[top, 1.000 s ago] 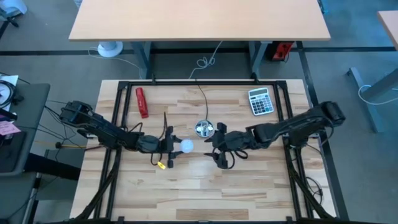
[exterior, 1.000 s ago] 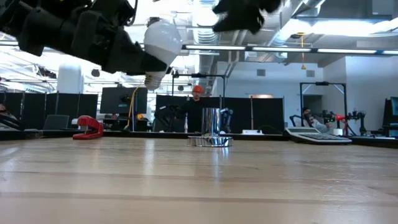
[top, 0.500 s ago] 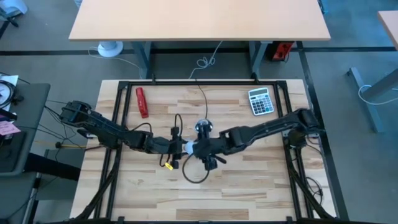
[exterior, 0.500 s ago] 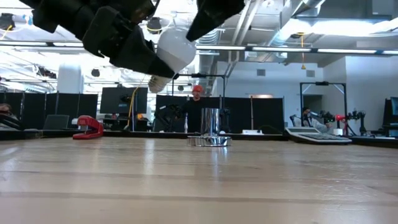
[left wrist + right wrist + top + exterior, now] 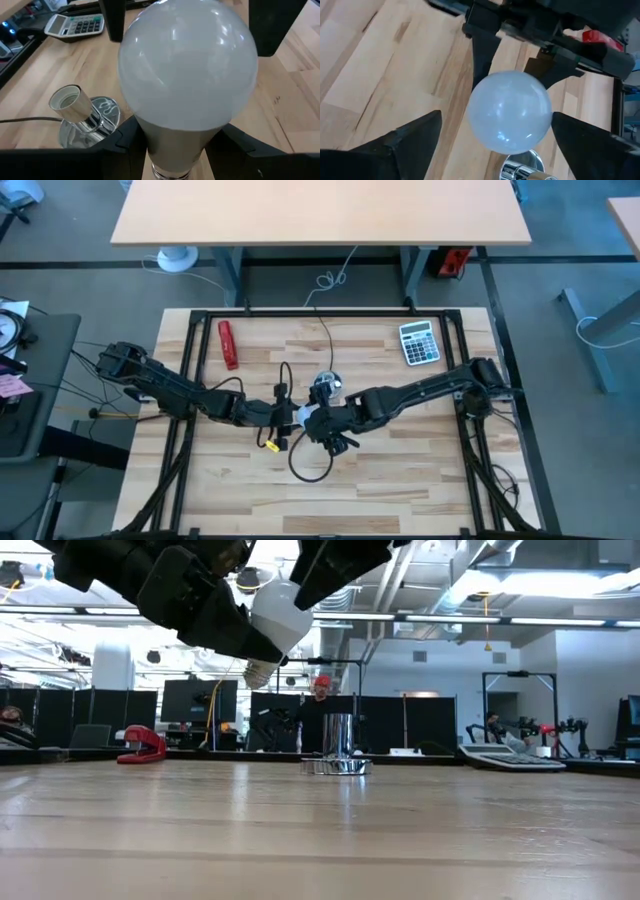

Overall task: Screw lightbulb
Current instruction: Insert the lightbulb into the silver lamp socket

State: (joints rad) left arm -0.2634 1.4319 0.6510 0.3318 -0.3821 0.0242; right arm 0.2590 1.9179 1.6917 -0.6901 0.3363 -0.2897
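Room: open workshop with polished grey floor, bright ceiling lights and dark partition panels beyond the table; a person in a red cap (image 5: 321, 684) stands behind the socket.

Second desk (image 5: 320, 210): smooth pale laminate top, beyond the socket.

Table (image 5: 400, 480): light butcher-block planks, matte, visible grain, held in a black metal frame.

Left arm: dark, jointed. The left gripper (image 5: 292, 418) hangs in the air just in front of the socket, its fingers (image 5: 125, 137) closed on the neck of the lightbulb.

Right arm: dark, jointed. The right gripper (image 5: 318, 420) is beside the socket, its fingers (image 5: 405, 140) spread wide to either side of the bulb's globe, not touching it.

Calculator (image 5: 419, 342): grey, rectangular, flat, well to the right of the socket.

Stapler (image 5: 229, 344): red, glossy, elongated, well to the left of the socket.

Socket (image 5: 327, 385): shiny round metal base, upright barrel, thin black cord.

Lightbulb (image 5: 187, 80): smooth white frosted globe, pear-shaped, pale grey neck; held tilted above the table, between the two grippers, just in front of the socket.
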